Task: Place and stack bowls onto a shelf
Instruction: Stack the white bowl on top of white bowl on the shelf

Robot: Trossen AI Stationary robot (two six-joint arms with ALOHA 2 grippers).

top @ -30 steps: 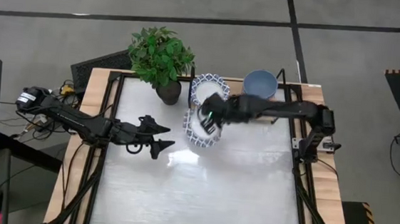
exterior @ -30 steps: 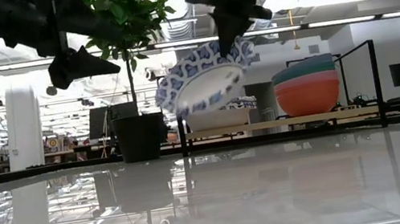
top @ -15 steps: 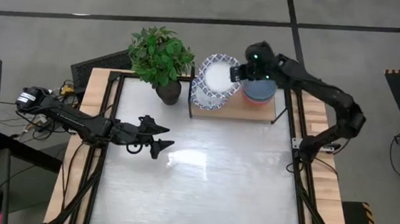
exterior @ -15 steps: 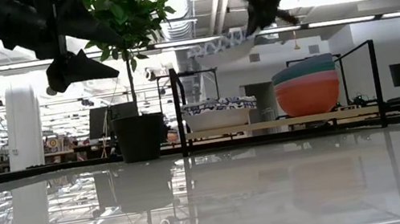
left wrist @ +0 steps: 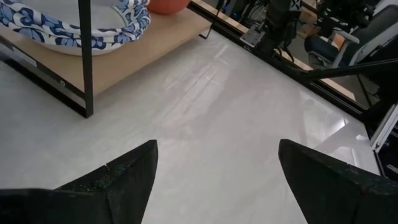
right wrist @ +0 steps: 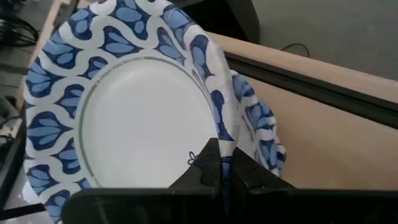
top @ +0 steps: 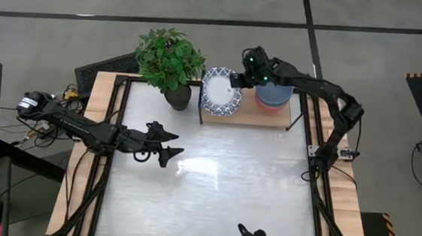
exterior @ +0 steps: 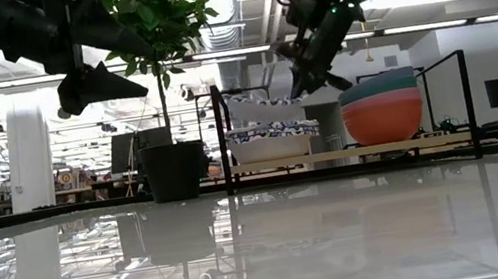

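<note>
The white bowl with the blue patterned rim hangs just above the stack of like bowls on the left half of the shelf, which sits toward 12 o'clock on the table. The right gripper pinches the bowl's rim, its fingers closed on the edge at the side nearest the coloured stack. In the low view the held bowl rides slightly above the stack, not yet seated, so I judge the step in hand to be lowering it onto the pile and letting go.

As for progress: the coloured stack, pink with a slate blue bowl on top, stands on the shelf's right half, and the patterned pile is nearly built. No bowls show on the metal tabletop, so this looks like one of the last to place; how many lie in each pile cannot be counted.

The left gripper waits over the tabletop toward 9 o'clock, fingers spread wide and empty. The potted plant stands just beside the shelf at 11 o'clock; the shelf's black leg and the plant's leaves sit close to the patterned pile, though nothing blocks the descent.
</note>
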